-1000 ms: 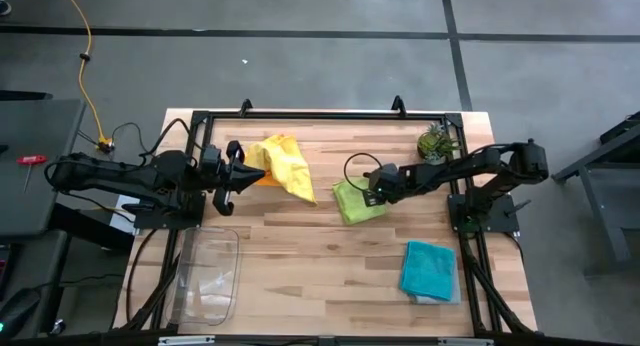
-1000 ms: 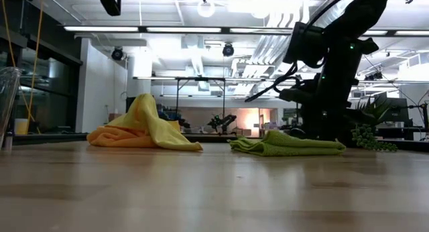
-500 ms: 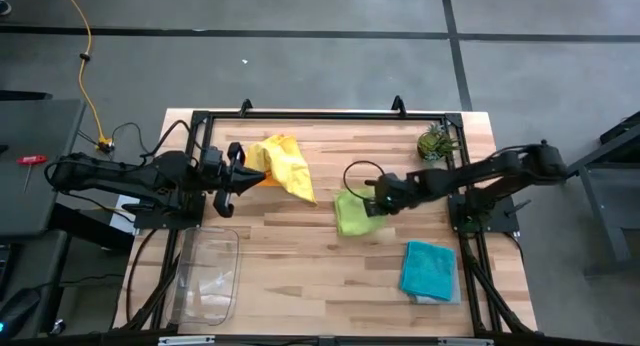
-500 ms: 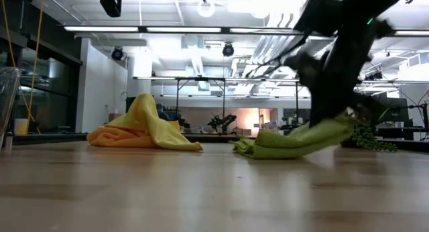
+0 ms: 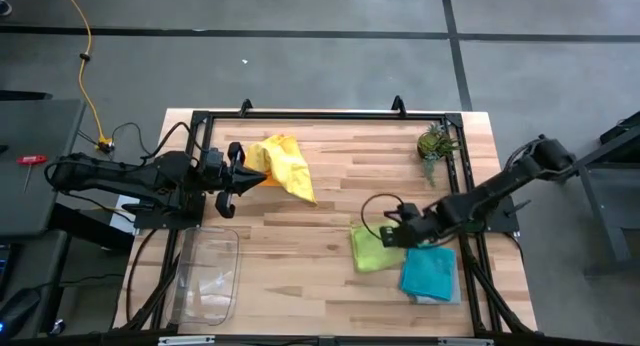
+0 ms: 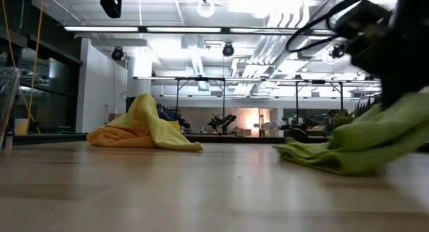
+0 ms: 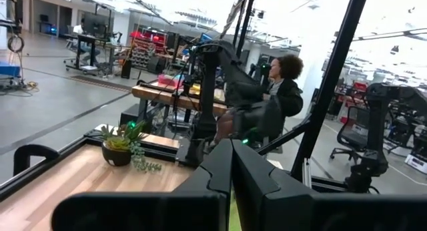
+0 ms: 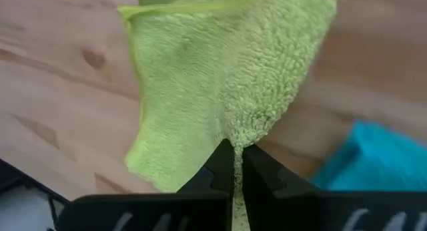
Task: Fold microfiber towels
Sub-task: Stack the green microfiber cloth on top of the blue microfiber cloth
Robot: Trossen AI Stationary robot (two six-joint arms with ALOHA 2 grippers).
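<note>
The lime green towel (image 5: 370, 249), folded, lies near the table's right front with my right gripper (image 5: 393, 230) shut on it. Next to it on the right sits the folded teal towel (image 5: 430, 268), also in the right wrist view (image 8: 377, 157). A crumpled yellow towel (image 5: 286, 164) lies on an orange one (image 5: 262, 178) at the far left. My left gripper (image 5: 243, 177) hovers shut just left of that pile, holding nothing. My right gripper pinches a bunched bit of the green towel's edge (image 8: 245, 134) between its two fingers (image 8: 215, 169), on the side toward the teal towel. The fingers slant down from the table's right. The held side is raised (image 6: 402, 114); the far part (image 6: 315, 155) lies on the table.
A small potted plant (image 5: 434, 143) stands at the far right corner. A clear plastic tray (image 5: 208, 276) sits at the near left. Bare wood lies across the table's middle. A person (image 7: 283, 91) shows in the room beyond the table.
My right gripper has taken hold of the green towel and swung toward the table's near right, rising a little and rolling its wrist. The towel has slid with it from the table's middle to beside the teal towel, its held side lifted.
</note>
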